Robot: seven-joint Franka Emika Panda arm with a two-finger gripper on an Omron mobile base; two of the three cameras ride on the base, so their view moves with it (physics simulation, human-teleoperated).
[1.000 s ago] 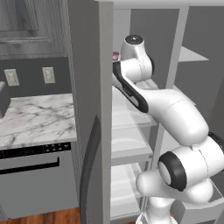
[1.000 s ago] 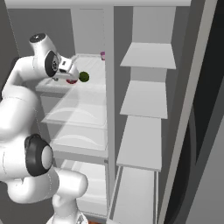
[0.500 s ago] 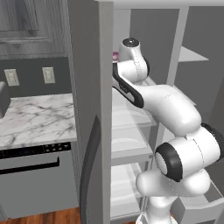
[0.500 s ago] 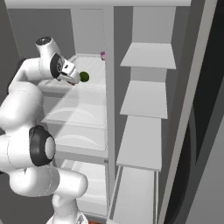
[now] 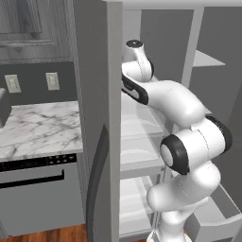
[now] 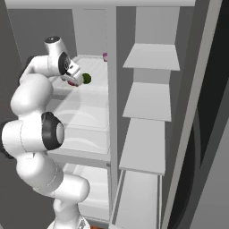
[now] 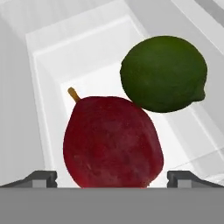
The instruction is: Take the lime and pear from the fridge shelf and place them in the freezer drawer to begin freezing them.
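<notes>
The dark red roundish pear (image 7: pixel 113 142) with its short brown stem sits on the translucent whitish fridge shelf (image 7: pixel 83 78), touching the dark green ball-shaped lime (image 7: pixel 164 73) just behind it. The two-finger gripper (image 7: pixel 113 178) has its jaws spread to either side of the pear, seemingly not yet pinching it. From the right base camera, the lime (image 6: pixel 86 78) shows just beyond the hand.

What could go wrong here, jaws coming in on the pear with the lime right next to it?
1. In the hand view the lime looks pressed against the pear; closing or lifting could knock it rolling along the fridge shelf.
2. The pear sits between the open jaws, but only the fingertips flank its wide body, so a shallow grip may slip.
</notes>
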